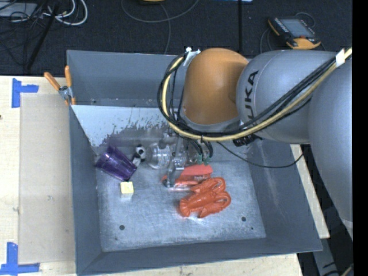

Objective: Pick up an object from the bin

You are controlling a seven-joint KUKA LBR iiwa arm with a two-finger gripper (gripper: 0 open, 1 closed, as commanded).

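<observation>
Gripper [171,177] is down low at the upper-left edge of the orange-red rubbery toy [205,198], with a small red bar [194,170] just above that toy. Open or closed, I cannot tell. Left of the toy sits a yellow cube [127,188], and farther left a purple cup [115,163] on its side.

A flat red piece [195,170] lies mid-bin [115,223] beside an orange knobbly toy [205,199].
</observation>
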